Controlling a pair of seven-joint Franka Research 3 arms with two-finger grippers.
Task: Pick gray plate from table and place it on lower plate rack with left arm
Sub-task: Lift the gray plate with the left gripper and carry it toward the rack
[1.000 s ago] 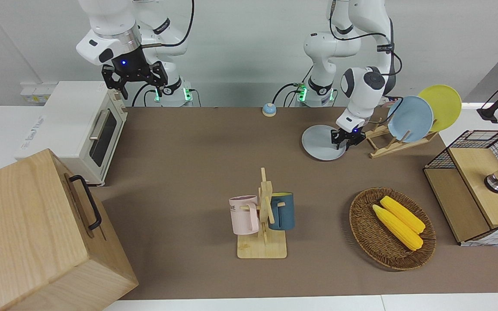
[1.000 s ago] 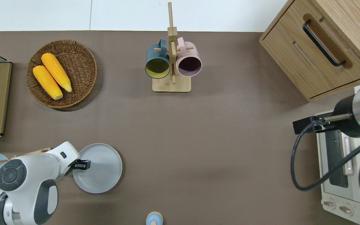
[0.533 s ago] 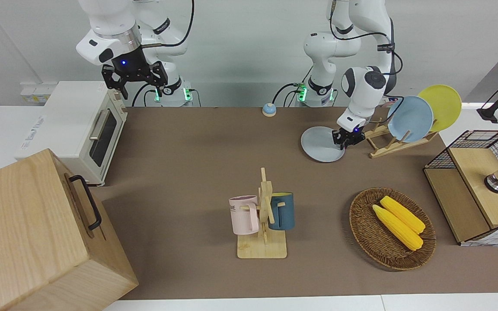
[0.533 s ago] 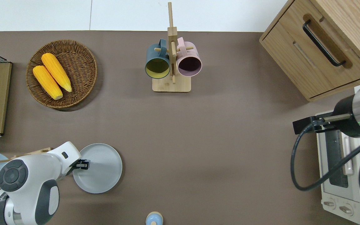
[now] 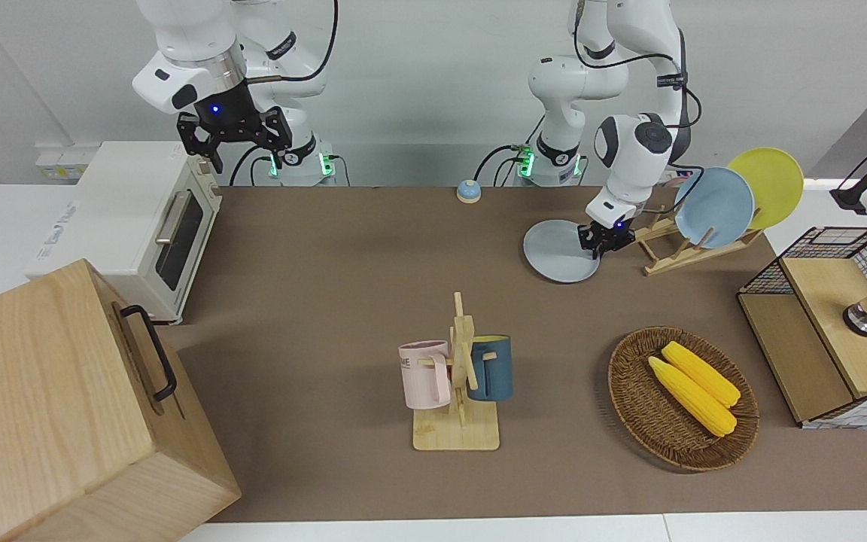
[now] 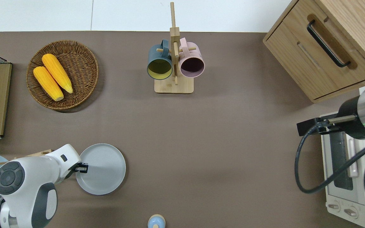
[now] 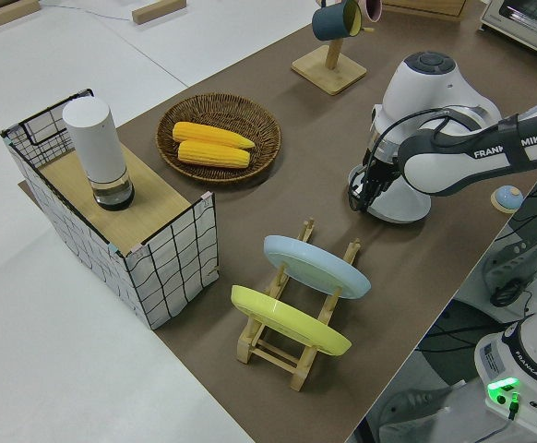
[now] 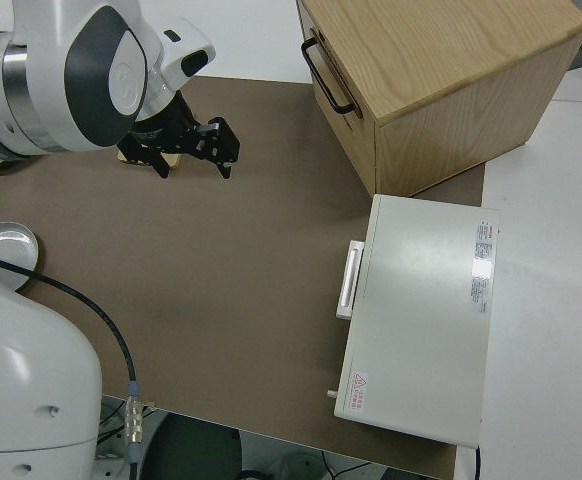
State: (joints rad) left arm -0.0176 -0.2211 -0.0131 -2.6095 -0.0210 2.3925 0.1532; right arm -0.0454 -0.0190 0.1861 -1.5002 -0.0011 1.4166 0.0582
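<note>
The gray plate (image 5: 558, 252) lies on the brown table (image 5: 328, 263) near the robots, beside the lower plate rack (image 5: 676, 254). My left gripper (image 5: 597, 239) is shut on the plate's rim on the side that faces the rack, and that edge is raised slightly; it also shows in the overhead view (image 6: 81, 167) at the plate (image 6: 103, 169). The rack (image 7: 292, 349) holds a sky-blue plate (image 5: 713, 207) and a yellow plate (image 5: 768, 184). My right gripper (image 5: 230, 139) is parked and open.
A wooden mug stand (image 5: 457, 391) with a pink and a dark blue mug stands mid-table. A wicker basket (image 5: 633, 399) holds two corn cobs. A toaster oven (image 5: 140, 218), a wooden cabinet (image 5: 65, 406), a wire-sided box (image 5: 840, 316) and a small blue bell (image 5: 468, 190) are around.
My left gripper has risen a little with the gray plate's rim. The plate has shifted slightly toward the right arm's end. The right arm has not moved.
</note>
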